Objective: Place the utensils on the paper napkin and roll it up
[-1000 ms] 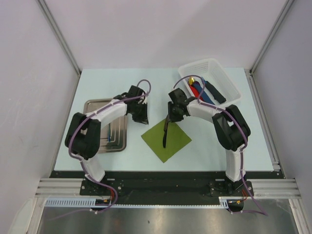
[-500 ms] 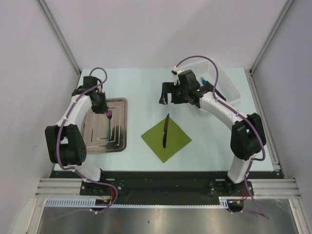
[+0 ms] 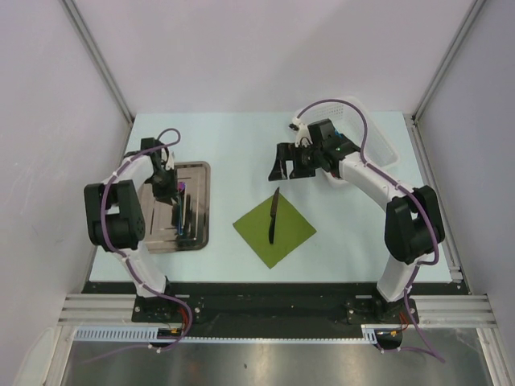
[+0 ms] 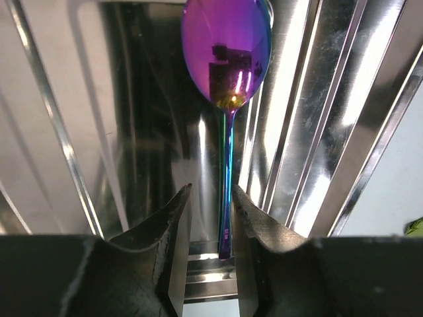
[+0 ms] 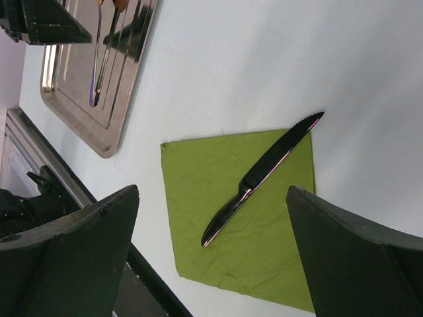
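Observation:
The olive-green paper napkin [image 3: 278,233] [image 5: 264,238] lies on the table in front of the arms. One of the utensils, a dark knife [image 3: 274,215] [image 5: 263,175], rests across it. My right gripper [image 3: 288,165] [image 5: 212,191] hangs open above and behind the napkin, holding nothing. More utensils lie in the metal tray [image 3: 201,173] [image 5: 73,112]. One is an iridescent purple spoon [image 4: 227,49]. My left gripper [image 3: 165,181] [image 4: 211,198] is low over the tray, its jaws narrowly open astride the spoon's handle, which lies close to the right finger [image 4: 254,228].
A white basket [image 3: 380,143] stands at the back right, partly hidden behind my right arm. The tray's raised rim runs well clear of the left fingers. The table's front edge lies just beyond the napkin's near corner.
The right gripper let go of the knife on the napkin, drew back and opened wide. The left arm swung from mid-table to the tray and came down over the spoon's handle.

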Controlling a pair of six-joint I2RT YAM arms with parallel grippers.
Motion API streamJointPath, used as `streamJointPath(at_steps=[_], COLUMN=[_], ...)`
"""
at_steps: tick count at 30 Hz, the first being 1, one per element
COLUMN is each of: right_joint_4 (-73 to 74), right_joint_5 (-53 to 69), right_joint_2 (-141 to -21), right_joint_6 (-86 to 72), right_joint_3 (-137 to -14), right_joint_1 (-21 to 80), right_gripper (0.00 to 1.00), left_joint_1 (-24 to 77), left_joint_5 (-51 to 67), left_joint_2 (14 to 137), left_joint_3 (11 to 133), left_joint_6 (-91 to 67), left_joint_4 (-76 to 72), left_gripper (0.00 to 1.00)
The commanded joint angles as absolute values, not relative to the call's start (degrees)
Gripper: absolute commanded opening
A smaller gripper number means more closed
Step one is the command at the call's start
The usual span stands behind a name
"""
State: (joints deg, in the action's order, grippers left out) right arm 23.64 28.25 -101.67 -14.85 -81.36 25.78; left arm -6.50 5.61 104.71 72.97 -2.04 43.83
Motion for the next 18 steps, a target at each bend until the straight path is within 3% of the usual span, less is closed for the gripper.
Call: streamJointPath(at_steps=[1,10,14,18], right_joint_4=[23.03,24.61,25.93,25.23], right_joint_5=[31.46,33.40,32.96,35.32], right_joint_2=[-99.31,-100.81,-101.69,-101.87], right_joint_6=[-15.38,-15.73,-15.56,-15.73], right_joint_3=[-81.21,-81.83,-83.23,-83.58], right_joint_1=[24.52,23.03,22.41,21.71], right_gripper=[1.00,1.00,1.00,1.00], left_joint_1=[-6.07,-4.57,-4.57,-4.48], left_joint_5=[9.32,4.75,3.69,7.97], left_joint_2=[105.73,109.24,110.74,108.29], left_joint_3=[74.71,73.91,74.88,74.45], left_joint_6=[-1.49,-3.69,-4.57,-4.22], left_joint_4=[39.83,35.51,35.42,34.98], left_gripper=[0.35,0.32,0.22,0.00])
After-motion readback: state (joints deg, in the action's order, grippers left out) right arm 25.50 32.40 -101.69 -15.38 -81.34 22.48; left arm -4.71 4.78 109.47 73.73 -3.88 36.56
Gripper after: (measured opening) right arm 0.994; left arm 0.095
